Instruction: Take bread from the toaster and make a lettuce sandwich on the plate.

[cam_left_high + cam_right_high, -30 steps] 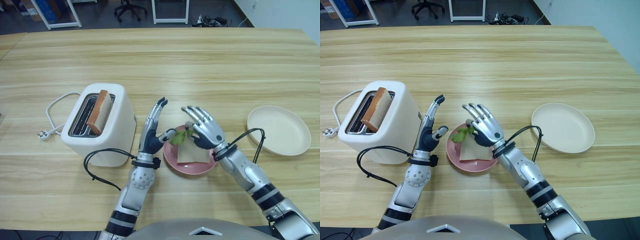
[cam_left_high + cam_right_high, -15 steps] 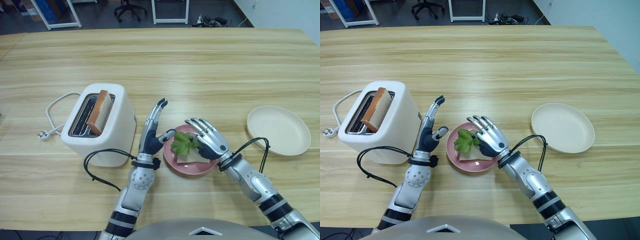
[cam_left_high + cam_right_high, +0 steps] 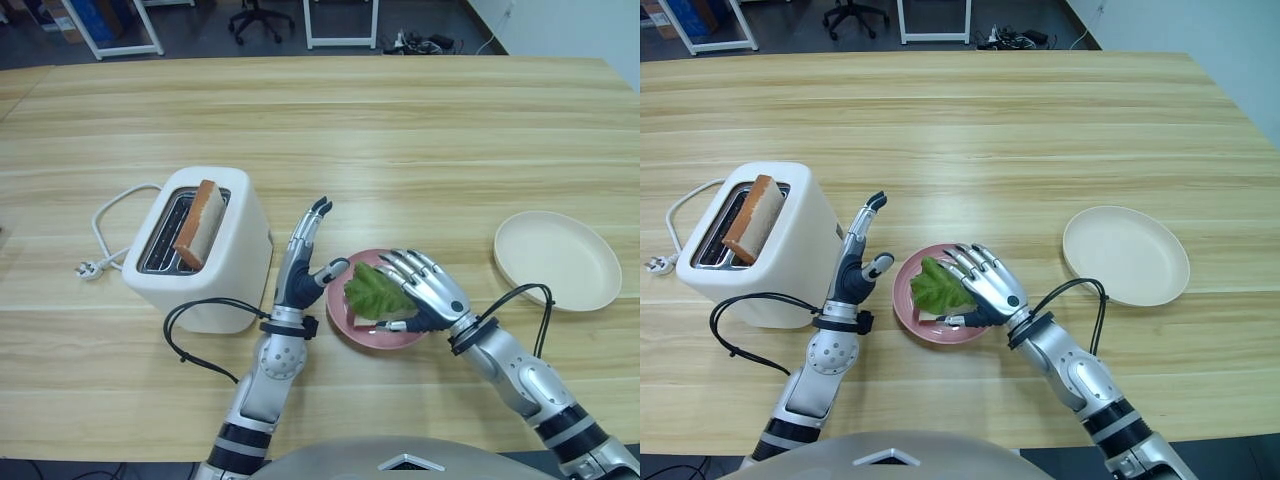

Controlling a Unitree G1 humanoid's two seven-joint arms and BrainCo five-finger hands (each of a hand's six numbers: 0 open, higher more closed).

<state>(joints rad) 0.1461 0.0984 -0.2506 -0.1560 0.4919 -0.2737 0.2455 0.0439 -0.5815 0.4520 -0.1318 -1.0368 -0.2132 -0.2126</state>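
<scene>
Pink plate (image 3: 338, 326): holds 1 bread slice (image 3: 929, 316) with the lettuce (image 3: 374, 290) on top
Right hand (image 3: 432, 296): over the plate's right side; fingers spread loose on the lettuce's right edge, not clenched
Left hand (image 3: 304, 272): upright just left of the plate; fingers extended, holding nothing
Toaster (image 3: 216, 282): left of the plate; 1 bread slice (image 3: 197, 222) stands in its slot
Cream plate (image 3: 557, 260): well right of the pink plate
</scene>
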